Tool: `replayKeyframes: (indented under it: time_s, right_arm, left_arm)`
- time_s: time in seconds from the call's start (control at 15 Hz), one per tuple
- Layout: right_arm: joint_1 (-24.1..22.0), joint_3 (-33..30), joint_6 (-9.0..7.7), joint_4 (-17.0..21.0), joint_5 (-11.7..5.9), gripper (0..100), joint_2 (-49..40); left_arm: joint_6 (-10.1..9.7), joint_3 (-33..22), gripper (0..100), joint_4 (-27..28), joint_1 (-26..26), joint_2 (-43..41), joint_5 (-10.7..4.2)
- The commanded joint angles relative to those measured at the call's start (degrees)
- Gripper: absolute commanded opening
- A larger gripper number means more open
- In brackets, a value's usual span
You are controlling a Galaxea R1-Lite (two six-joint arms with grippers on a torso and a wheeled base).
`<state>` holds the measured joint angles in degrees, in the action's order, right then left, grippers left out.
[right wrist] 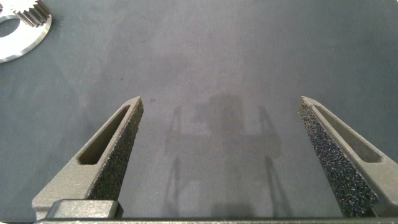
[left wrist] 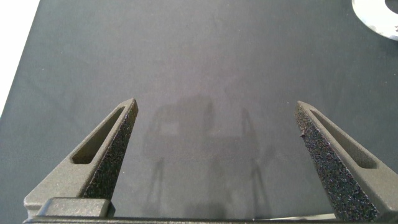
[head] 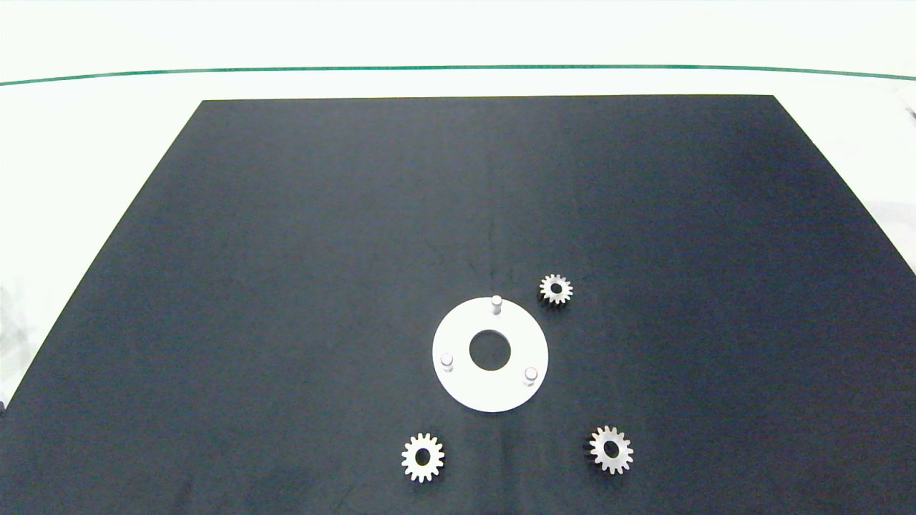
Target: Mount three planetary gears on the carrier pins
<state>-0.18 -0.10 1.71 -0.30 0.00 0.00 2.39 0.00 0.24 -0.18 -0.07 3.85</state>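
Observation:
A flat white disc (head: 490, 395) with a large centre hole lies on the black mat, front of centre. Its three carrier pins stand bare: one at the back (head: 497, 303), one front left (head: 446, 361), one front right (head: 530, 375). Three planetary gears lie flat on the mat around it: back right (head: 563, 293), front left (head: 434, 463), front right (head: 621, 455). Neither arm shows in the head view. My left gripper (left wrist: 216, 107) hangs open over bare mat, the disc's rim (left wrist: 380, 15) off at a corner. My right gripper (right wrist: 220, 99) is open too, with the disc (right wrist: 25, 40) and one gear (right wrist: 28, 9) far off.
The black mat (head: 286, 250) covers most of a white table, whose far edge carries a green line (head: 458, 68). White table surface shows on both sides of the mat.

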Motion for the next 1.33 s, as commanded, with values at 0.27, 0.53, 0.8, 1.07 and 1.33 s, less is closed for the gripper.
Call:
replayKeyframes:
  time_s: [0.27,0.53,0.8,1.07,1.33]
  right_arm:
    - [0.01,0.01,-0.04,-0.05,0.00,100,0.09]
    - [0.01,0.01,-0.04,-0.05,0.00,100,0.09]
    - [0.01,0.01,0.05,-0.05,0.00,100,0.09]
    - [0.01,0.01,-0.12,-0.05,0.09,100,0.09]
    - [0.01,0.01,-0.04,-0.05,0.00,100,0.09]
  left_arm:
    - [-0.02,0.00,100,0.02,0.01,0.07,0.01]
    - [0.07,0.00,100,0.02,0.01,0.07,0.01]
    - [0.07,0.00,100,0.11,0.01,0.07,0.01]
    - [0.07,0.00,100,0.02,-0.08,0.07,0.01]
    - [0.60,0.00,100,0.02,0.01,0.07,0.10]
